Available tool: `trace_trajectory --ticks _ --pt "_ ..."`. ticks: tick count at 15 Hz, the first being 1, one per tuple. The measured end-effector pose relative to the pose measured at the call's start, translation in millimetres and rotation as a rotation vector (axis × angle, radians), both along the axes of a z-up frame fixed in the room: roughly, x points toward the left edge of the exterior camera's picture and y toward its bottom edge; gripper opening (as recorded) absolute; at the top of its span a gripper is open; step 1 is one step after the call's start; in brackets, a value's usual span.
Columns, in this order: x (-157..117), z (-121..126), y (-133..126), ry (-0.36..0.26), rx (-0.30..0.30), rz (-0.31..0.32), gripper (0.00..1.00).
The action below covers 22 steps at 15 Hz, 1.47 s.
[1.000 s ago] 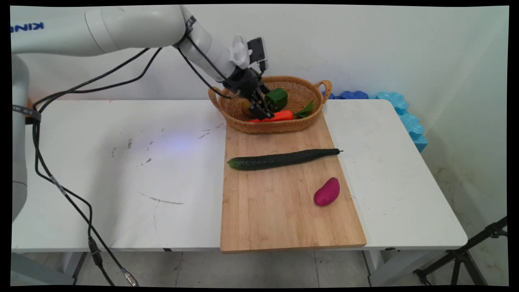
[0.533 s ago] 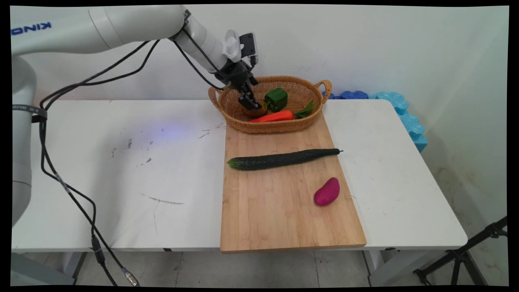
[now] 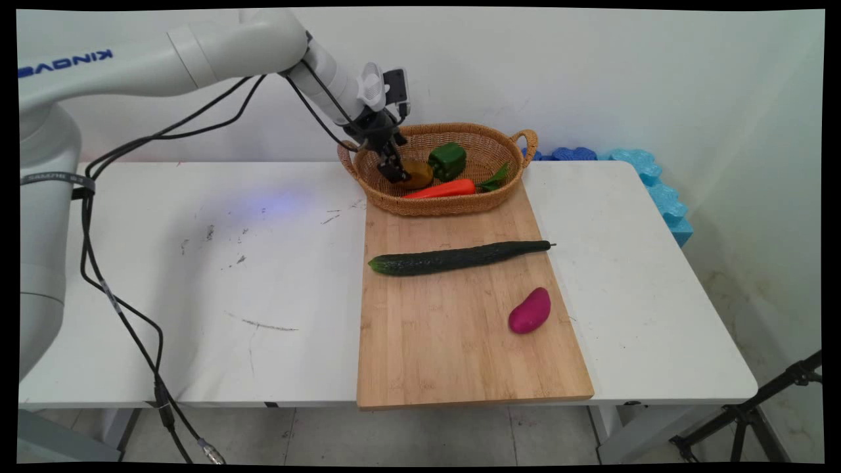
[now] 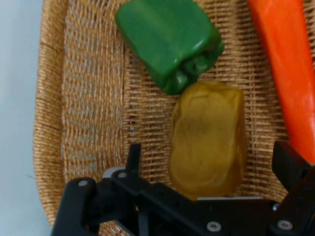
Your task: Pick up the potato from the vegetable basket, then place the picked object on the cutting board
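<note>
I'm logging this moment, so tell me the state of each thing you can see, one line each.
gripper: open, fingers either side of the potato.
potato: lying in the basket, touching the green pepper.
green pepper: lying in the basket.
carrot: lying in the basket.
basket: upright on the board's far end.
cucumber: lying across the board.
purple vegetable: lying on the board.

Carrot [image 4: 288, 73] cut off at hand view's top/right edges; potato's [image 4: 209, 140] near end behind linkage.

The arm [image 3: 197, 49] reaches down-right, claw [image 3: 397, 172] spread open.
</note>
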<state>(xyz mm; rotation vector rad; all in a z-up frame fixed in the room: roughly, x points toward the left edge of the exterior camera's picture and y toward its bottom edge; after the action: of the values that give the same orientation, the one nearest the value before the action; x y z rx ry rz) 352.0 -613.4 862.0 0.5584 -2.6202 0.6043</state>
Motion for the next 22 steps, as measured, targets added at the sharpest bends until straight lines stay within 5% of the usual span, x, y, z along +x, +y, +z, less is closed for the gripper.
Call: trace_trajectory --ticks 7,8,15,22 --pt "2.9 -25.8 -16.1 0.028 0.034 0.025 1.00" --pt "3.0 -27.1 -16.7 0.031 0.036 0.028 0.00" --pt "4.1 -31.4 -19.7 0.069 0.049 0.040 0.00" --pt "8.9 1.3 -8.2 0.103 0.029 0.038 0.00"
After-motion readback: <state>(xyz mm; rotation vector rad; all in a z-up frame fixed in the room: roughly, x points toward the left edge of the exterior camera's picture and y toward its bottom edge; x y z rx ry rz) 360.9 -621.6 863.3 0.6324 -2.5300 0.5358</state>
